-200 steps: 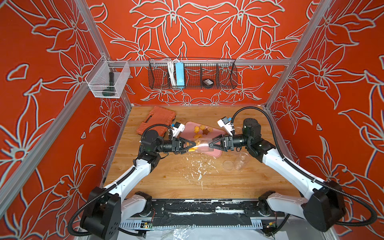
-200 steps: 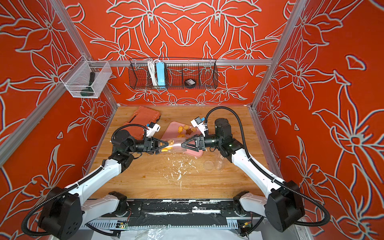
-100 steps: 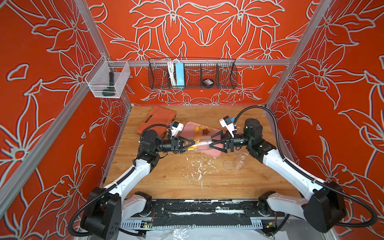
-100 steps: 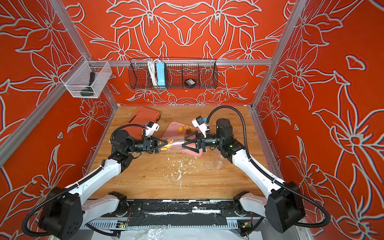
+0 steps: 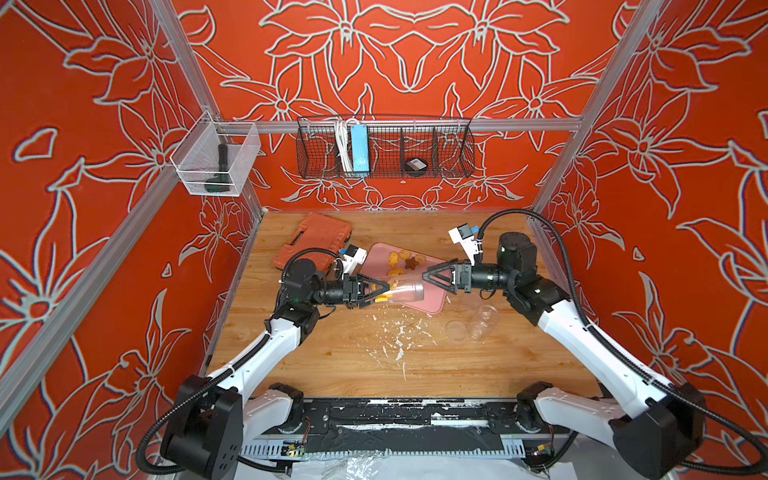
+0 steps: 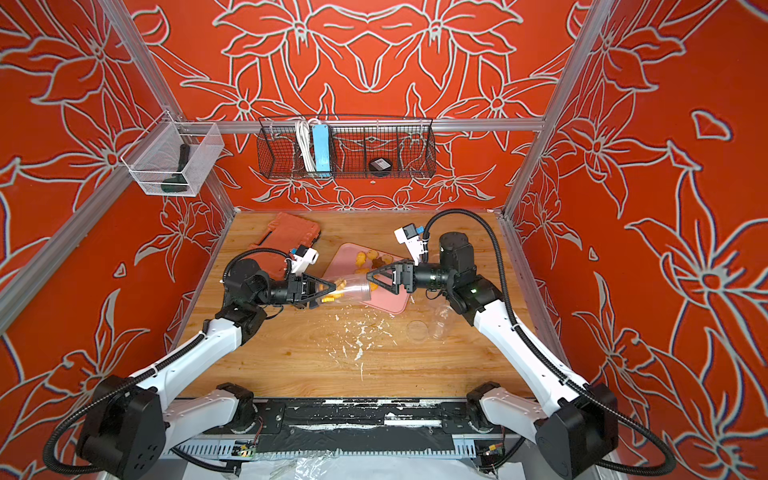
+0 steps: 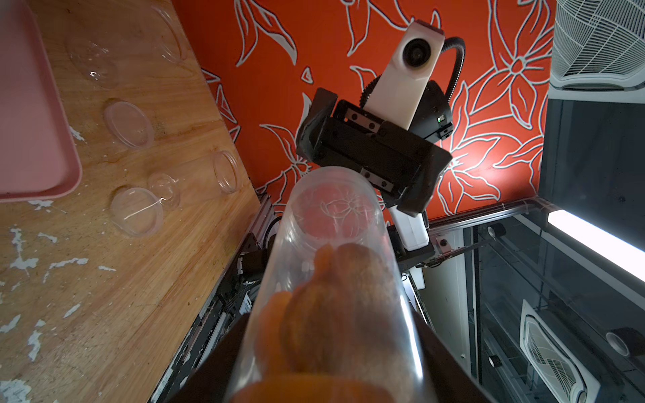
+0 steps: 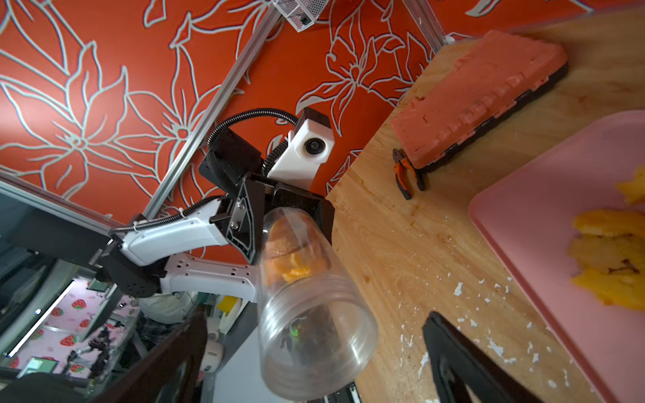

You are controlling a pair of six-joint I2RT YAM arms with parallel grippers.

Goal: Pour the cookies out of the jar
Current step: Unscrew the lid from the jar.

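Currently the cookies (image 5: 385,292) sit bunched at the closed end of the clear jar (image 5: 407,290), orange and tan pieces against its wall. The jar is held about level in the air with a clear lid still on its mouth. In both top views it crosses the near edge of the pink tray (image 5: 434,298).

The left gripper (image 5: 380,289) is clamped on the jar's closed end, one finger on each side. The right wrist view shows that grip plainly. The right gripper (image 5: 432,282) faces the mouth with jaws spread wide and holds nothing. Its fingers (image 8: 464,363) stand clear of the rim in the right wrist view, a gap the top views cannot resolve.

Loose cookies (image 5: 397,259), yellow-orange, lie on the tray's far half with a brown star cookie (image 5: 411,263) among them. The star reads clearly only from above; the right wrist view gives blurred yellow shapes.

To the right of the tray lie an empty jar (image 5: 484,318) on its side and a clear lid (image 5: 455,331). The left wrist view picks out a second lid (image 7: 129,124) that is faint from above.

Only the right wrist view shows orange-handled pliers (image 8: 406,171), just beside a corner of the orange tool case (image 8: 481,90). White flakes (image 5: 399,345) scatter over the wooden table (image 5: 332,365) in front of the tray.
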